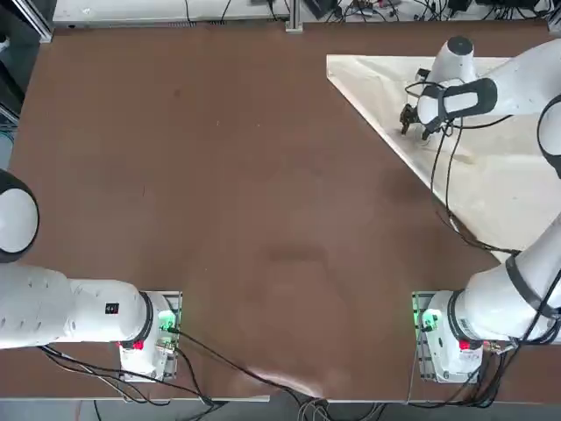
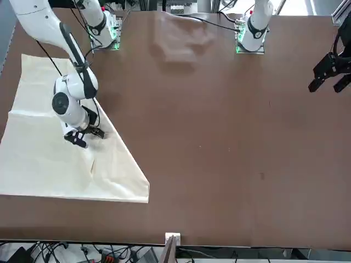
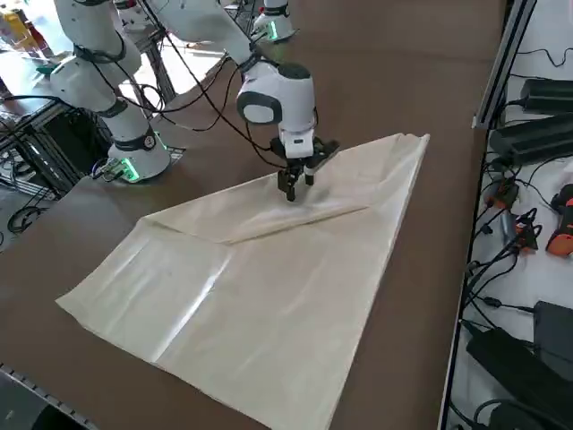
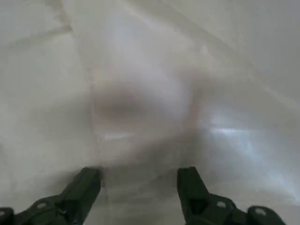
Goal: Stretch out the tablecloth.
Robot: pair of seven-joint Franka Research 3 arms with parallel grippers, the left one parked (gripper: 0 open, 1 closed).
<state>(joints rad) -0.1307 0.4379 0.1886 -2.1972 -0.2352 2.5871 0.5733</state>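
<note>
One spread tool [image 3: 297, 182] — low over tablecloth [image 3: 269, 296]

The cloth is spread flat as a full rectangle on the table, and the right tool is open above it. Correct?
Not quite. The tablecloth is folded over at one corner, not a full rectangle, as the top view shows. The right tool is indeed open above it.

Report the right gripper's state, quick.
Right gripper: open, fingers apart, holding nothing, poised just over the tablecloth near its folded edge.
</note>
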